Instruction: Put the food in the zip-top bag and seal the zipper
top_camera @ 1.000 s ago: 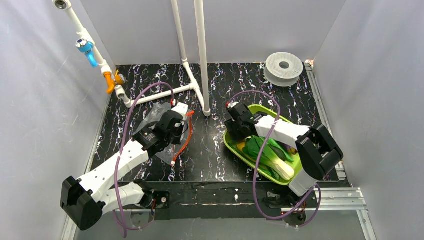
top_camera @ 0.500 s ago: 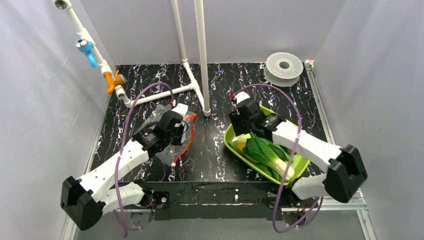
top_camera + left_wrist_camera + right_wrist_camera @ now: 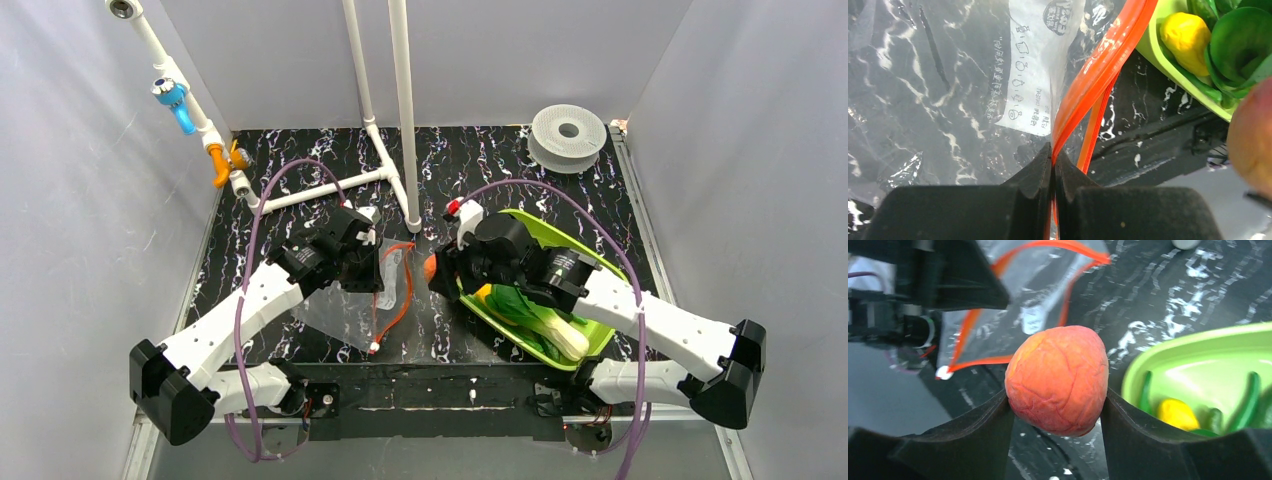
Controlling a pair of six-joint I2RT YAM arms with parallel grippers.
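Black marbled table fills the floor of a grey-walled booth. Just off the tray's edge, the tomato sits squeezed between the two pads of the right end effector, lifted clear of the table. The top view gives only an orange sliver of it at that end effector's tip; the right wrist view shows the whole wrinkled ball and the grip on both sides.

Ahead of the right end effector and to its left, the zip-top bag gapes, its mouth held up. The left end effector has its jaws pressed together on one lip of the zipper, a pinch that only the left wrist view makes plain. Beyond those jaws the clear plastic spreads flat with a white printed label.

Right of the right end effector lies the lime-green tray, holding a yellow piece and leafy green vegetables. Only the top view shows, far beyond both end effectors, a white pipe frame and a white spool at the back wall.
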